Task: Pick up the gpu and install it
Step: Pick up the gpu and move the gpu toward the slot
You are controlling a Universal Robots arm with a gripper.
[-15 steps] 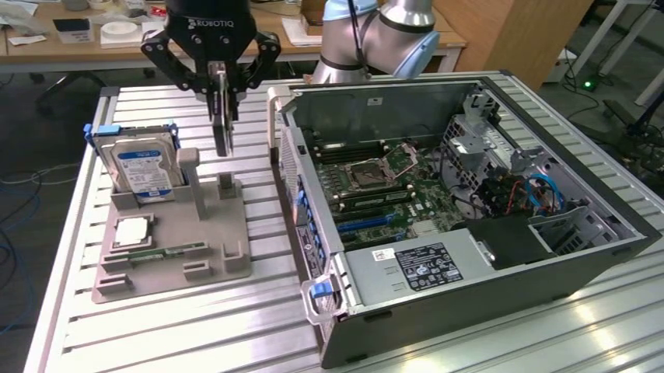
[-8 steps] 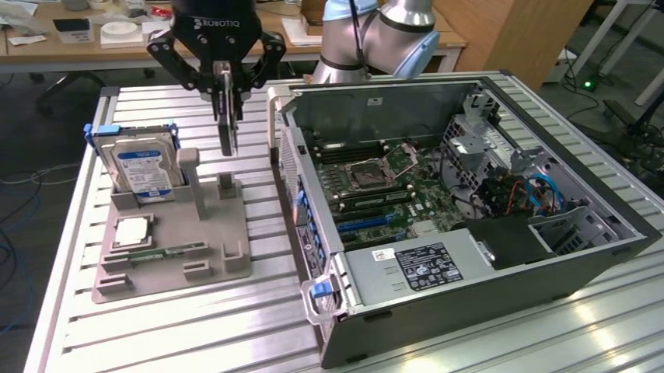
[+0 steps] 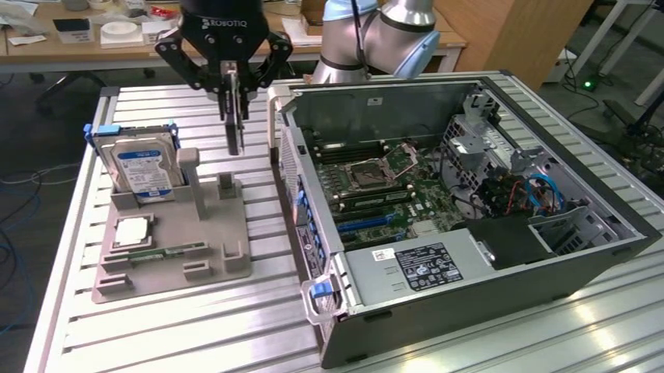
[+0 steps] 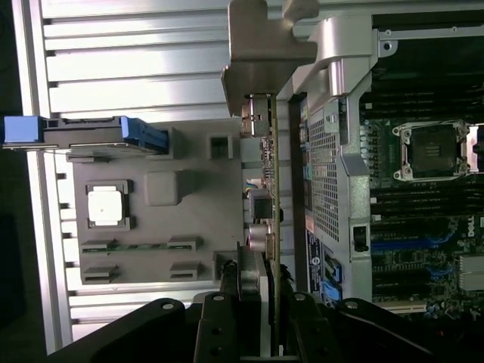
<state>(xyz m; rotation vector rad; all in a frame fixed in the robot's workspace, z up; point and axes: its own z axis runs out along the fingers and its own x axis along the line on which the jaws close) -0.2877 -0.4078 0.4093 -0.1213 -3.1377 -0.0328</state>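
The gripper (image 3: 235, 92) is clamping its 2 fingers on the gpu (image 3: 235, 130), hanging it edge-on at the exterior view's upper left, above the grey fixture (image 3: 155, 273). The carry seems in hand; seating is calling for alignment over a motherboard (image 3: 407, 194) slot.

We log the gpu (image 3: 232, 136) as a dark card, and its end bracket (image 4: 268, 53) as silvery. The gripper (image 3: 236, 97) is black with white lettering. The hard drive (image 3: 145, 167) is silver, with a blue-and-white label and blue side rails. The fixture tray (image 3: 207, 268) is plain matt grey. The memory stick (image 3: 166, 252) is green and the processor (image 3: 132, 231) pale silver. The table (image 3: 155, 334) is silvery, ribbed with parallel grooves. The computer case (image 3: 498, 311) is dark grey. Its motherboard (image 3: 415, 190) is green, with blue slots (image 3: 363, 223).
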